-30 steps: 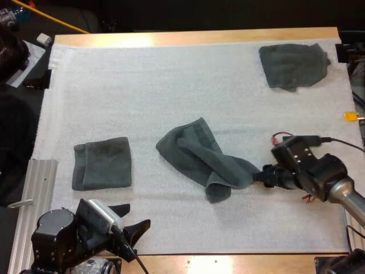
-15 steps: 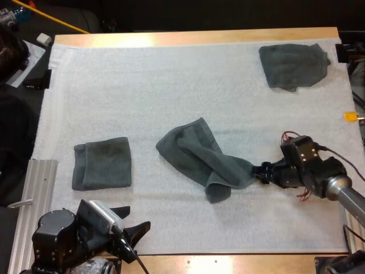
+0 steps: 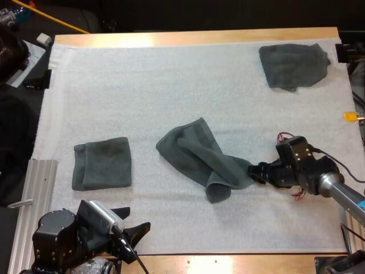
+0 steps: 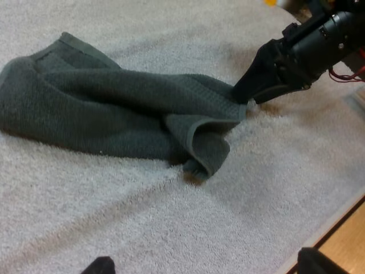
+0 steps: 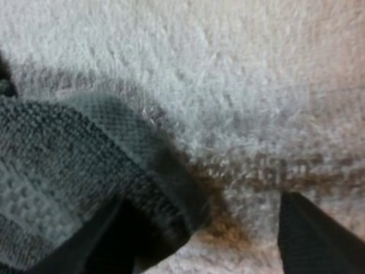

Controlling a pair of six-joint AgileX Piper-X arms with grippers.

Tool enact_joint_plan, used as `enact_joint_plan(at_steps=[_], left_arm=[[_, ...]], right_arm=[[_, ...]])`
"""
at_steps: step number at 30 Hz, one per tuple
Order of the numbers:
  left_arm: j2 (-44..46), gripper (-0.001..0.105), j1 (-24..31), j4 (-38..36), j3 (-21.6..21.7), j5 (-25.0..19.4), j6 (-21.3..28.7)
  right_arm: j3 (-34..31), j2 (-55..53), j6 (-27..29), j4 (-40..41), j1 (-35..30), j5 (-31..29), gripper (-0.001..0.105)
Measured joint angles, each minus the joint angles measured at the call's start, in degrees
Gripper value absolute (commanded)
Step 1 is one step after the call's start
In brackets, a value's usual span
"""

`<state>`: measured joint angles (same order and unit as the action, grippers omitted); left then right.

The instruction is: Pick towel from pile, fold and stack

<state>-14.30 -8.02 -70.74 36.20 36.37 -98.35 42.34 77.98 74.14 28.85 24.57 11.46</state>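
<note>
A crumpled dark grey-green towel lies mid-mat, its right corner bunched and curled over. My right gripper is low at that corner, open. In the right wrist view the towel's corner lies against one finger, and bare mat separates it from the other finger. My left gripper is open at the mat's near edge, apart from any towel. The left wrist view looks over the crumpled towel, with the right gripper at its corner. A folded towel sits at the left.
Another dark towel lies loosely at the mat's far right corner. A metal rail runs along the table's left side near my left arm. White mat stretches between the towels.
My right gripper has shifted slightly at the towel's right corner. The towels and my left arm have not moved.
</note>
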Motion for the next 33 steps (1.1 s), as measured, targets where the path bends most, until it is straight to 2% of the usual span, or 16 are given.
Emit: enact_joint_plan(at_steps=[6,9,12,18,19,28,33], left_arm=[[0.0,0.062,0.0,-0.77,0.0,0.0,0.0],[0.0,0.062,0.0,-0.79,0.0,0.0,0.0],[0.0,0.062,0.0,-0.89,0.0,0.0,0.0],[0.0,0.062,0.0,-0.89,0.0,0.0,0.0],[0.0,0.062,0.0,-0.89,0.0,0.0,0.0],[0.0,0.062,0.0,-0.92,0.0,0.0,0.0],[-1.59,0.062,-0.58,-1.05,0.0,0.69,0.54]], right_arm=[[0.0,2.18,-0.57,-1.26,0.04,2.08,0.047],[0.0,2.81,-0.58,-1.23,0.04,2.76,0.037],[0.0,3.05,-0.87,-1.35,0.04,3.87,0.035],[0.0,3.89,-1.54,-2.74,0.04,5.36,0.003],[0.0,3.91,-1.61,-2.87,0.04,5.52,0.001],[0.0,1.25,-1.41,-2.5,0.18,6.38,0.0],[0.0,-5.75,0.9,1.62,0.78,0.92,0.0]])
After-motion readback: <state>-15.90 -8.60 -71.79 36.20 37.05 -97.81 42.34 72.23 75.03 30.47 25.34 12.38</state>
